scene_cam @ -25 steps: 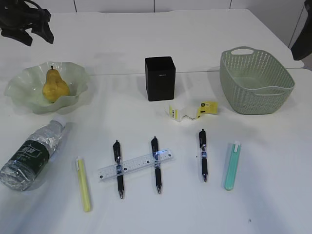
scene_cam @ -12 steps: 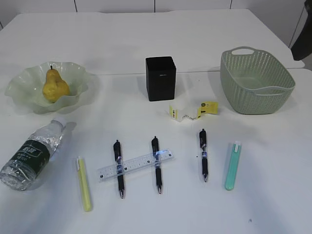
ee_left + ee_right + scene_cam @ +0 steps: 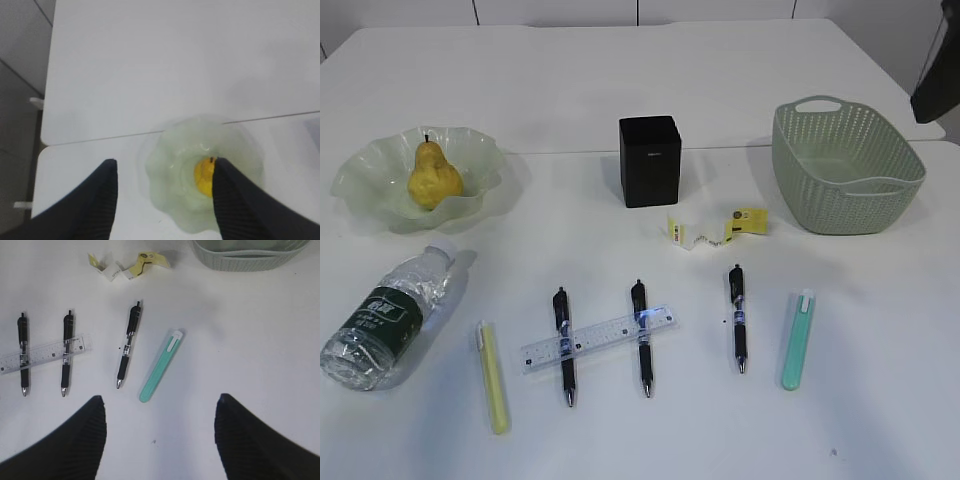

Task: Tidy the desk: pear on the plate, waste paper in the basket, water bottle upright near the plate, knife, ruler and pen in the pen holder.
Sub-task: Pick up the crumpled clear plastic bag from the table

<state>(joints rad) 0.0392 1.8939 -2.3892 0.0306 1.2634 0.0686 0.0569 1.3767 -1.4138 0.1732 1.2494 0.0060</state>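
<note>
The pear (image 3: 431, 176) sits in the plate (image 3: 370, 195) far left; the pen holder (image 3: 649, 161) stands centre, the basket (image 3: 844, 170) far right.

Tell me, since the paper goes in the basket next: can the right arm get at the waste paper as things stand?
Probably yes. The right gripper hangs open above the table, and the waste paper lies in the open beside the basket, with nothing on it.

Little of the robot is shown. The left tool (image 3: 162, 200) is seen as two black fingers (image 3: 97, 200) with fine ribbing across their inner faces, tapering to blunt tips. The right tool (image 3: 160, 432) is built alike: two black, finely ribbed fingers (image 3: 245, 440). No cables, screws or markings can be made out.
</note>
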